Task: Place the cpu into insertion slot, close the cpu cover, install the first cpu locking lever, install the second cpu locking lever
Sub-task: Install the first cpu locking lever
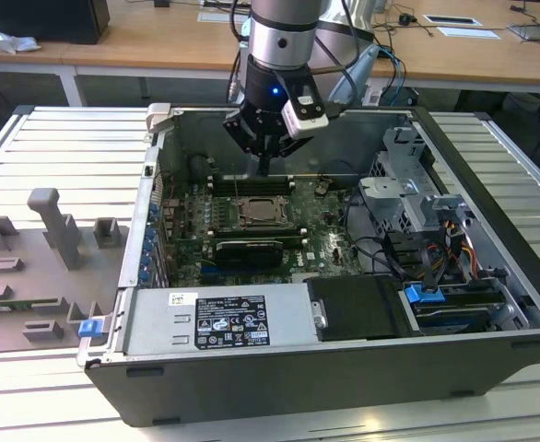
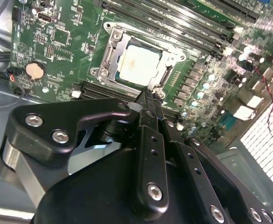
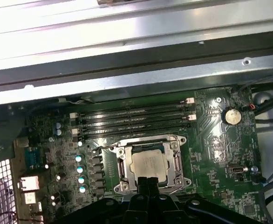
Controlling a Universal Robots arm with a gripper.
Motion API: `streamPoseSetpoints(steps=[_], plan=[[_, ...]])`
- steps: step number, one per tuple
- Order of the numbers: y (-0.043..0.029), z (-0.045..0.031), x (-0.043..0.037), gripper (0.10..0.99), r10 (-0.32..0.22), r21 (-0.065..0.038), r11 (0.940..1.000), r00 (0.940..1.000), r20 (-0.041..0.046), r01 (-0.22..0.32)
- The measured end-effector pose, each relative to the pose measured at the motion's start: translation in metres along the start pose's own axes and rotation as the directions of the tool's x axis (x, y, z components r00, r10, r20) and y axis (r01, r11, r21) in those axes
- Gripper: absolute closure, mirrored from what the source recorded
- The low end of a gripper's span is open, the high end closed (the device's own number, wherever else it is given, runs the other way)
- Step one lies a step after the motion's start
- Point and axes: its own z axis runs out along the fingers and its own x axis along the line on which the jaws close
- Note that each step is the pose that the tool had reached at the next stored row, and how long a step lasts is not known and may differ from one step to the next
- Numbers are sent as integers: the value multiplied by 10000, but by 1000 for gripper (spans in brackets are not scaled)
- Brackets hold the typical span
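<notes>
On the table (image 1: 30, 405) stands an open case (image 1: 344, 387); mid-frame the gripper (image 1: 264, 171), fingers pressed together, empty, hangs near the cpu (image 1: 256, 214).

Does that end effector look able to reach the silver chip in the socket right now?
Probably yes. The end effector hangs close over the board by the cpu, whose metal top lies bare, and nothing stands between them.
</notes>
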Motion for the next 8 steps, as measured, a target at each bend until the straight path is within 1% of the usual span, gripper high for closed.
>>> streamPoseSetpoints(steps=[2,8], plan=[[0,0,0,980,-275,14,9996,9996,-3,275],[0,0,0,980,-555,27,9985,9985,-6,555]])
